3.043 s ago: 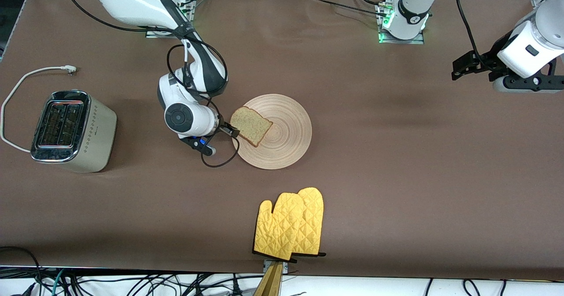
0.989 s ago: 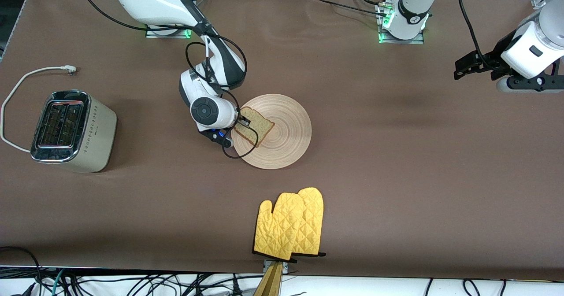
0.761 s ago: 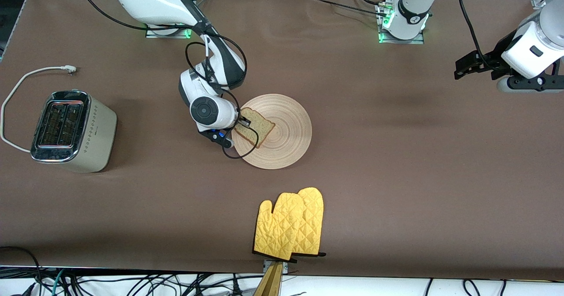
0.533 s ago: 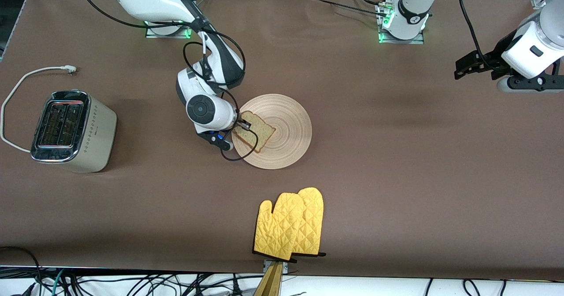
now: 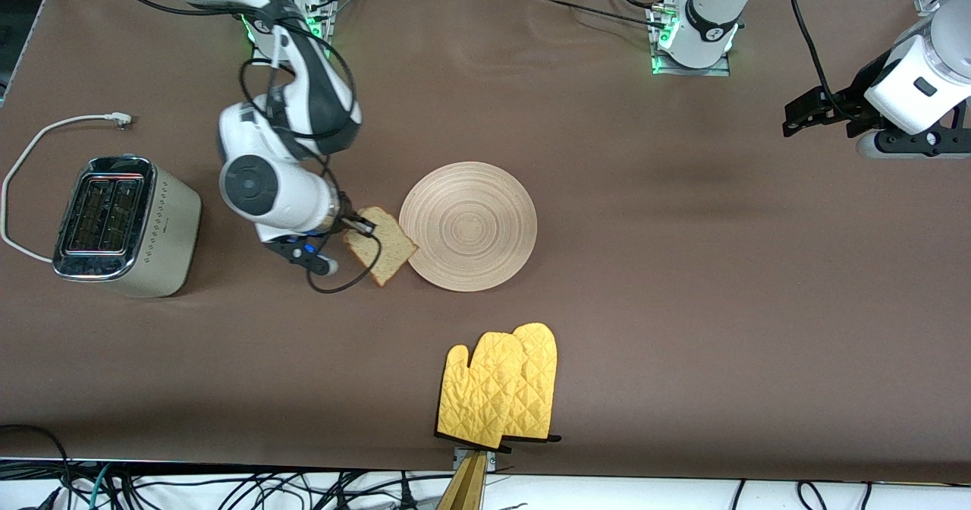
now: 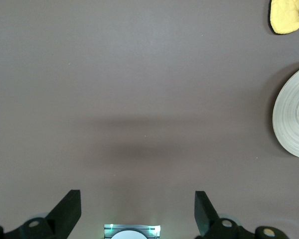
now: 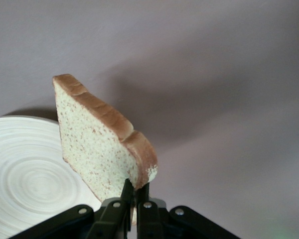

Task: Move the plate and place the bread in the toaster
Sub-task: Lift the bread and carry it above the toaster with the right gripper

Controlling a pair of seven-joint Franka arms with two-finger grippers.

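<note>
Jaws of right gripper [image 5: 362,229] pinch bread [image 5: 379,245] aloft beside plate [image 5: 468,225]; left's gape.

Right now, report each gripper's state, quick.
Left gripper: open, holding nothing, waiting over bare table.
Right gripper: shut on the bread, lifted off the plate.

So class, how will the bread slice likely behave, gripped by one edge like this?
The bread, pinched at its crust by the right gripper, keeps its flat shape, so it seems fairly stiff and light. Its soft crumb may dent or tear.
</note>
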